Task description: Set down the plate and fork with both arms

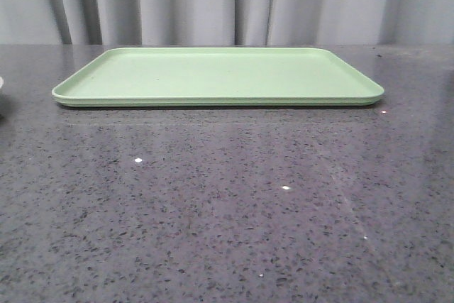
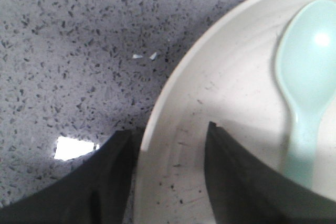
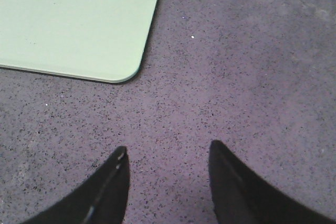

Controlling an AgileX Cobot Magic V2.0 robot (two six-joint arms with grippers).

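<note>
In the left wrist view the pale cream plate (image 2: 236,93) lies on the speckled table, and a pale blue-green spoon (image 2: 307,77) rests inside it. My left gripper (image 2: 169,128) is open and straddles the plate's rim, with one finger outside on the table side and the other over the plate's inner floor. My right gripper (image 3: 168,146) is open over bare table, with nothing between its fingers, a short way off a corner of the green tray (image 3: 73,24). The fork is out of view. Neither arm shows in the front view.
The flat light green tray (image 1: 213,72) lies across the far middle of the dark speckled table (image 1: 227,211), in front of a grey curtain. Nothing sits on it. A pale sliver (image 1: 1,83) shows at the front view's left edge.
</note>
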